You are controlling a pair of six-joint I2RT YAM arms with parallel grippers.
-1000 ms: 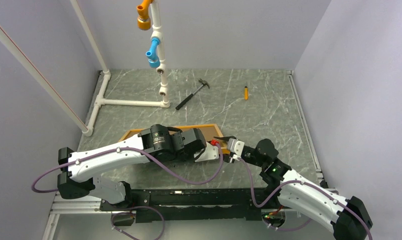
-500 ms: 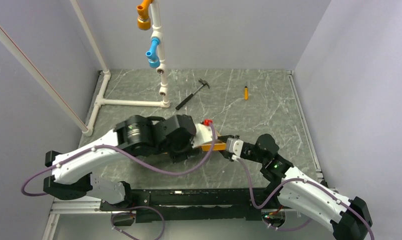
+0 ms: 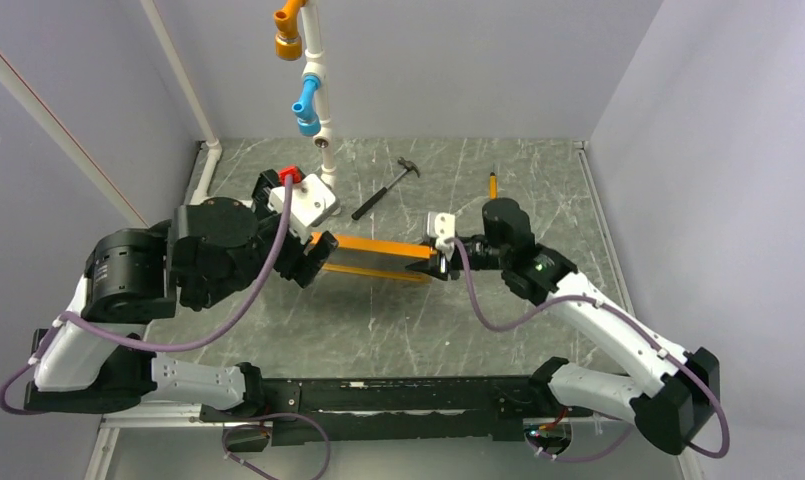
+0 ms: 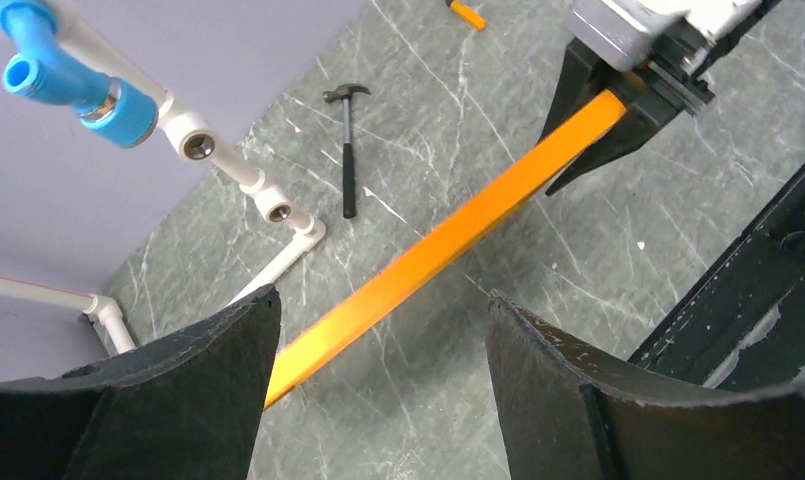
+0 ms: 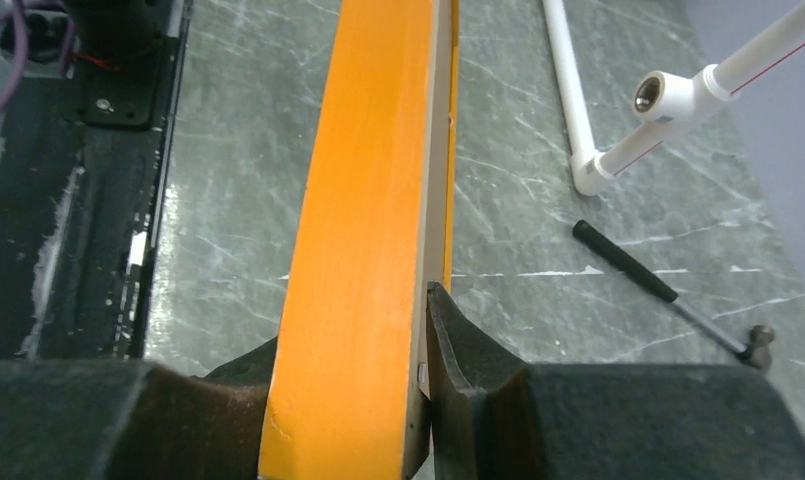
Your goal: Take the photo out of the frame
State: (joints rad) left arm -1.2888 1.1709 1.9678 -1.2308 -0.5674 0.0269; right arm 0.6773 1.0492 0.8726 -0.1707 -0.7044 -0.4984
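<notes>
Orange frame [image 3: 373, 245] held edge-on, off the worktop [image 3: 538, 200]
R hand [image 5: 363, 340] clamps one end – photo [image 5: 433, 200] shows only as thin brownish edge; L hand [image 4: 378, 320] open, fingers above the frame.

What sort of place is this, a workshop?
Probably a robot test booth: blank walls box in a stone-patterned table, two arms are bolted at its edge, a hammer lies as prop.

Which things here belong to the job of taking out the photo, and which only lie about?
Job: frame, photo (board edge showing), right hand gripping the frame, open left hand.
Lying about: hammer, small orange tool, white pipe stand.
</notes>
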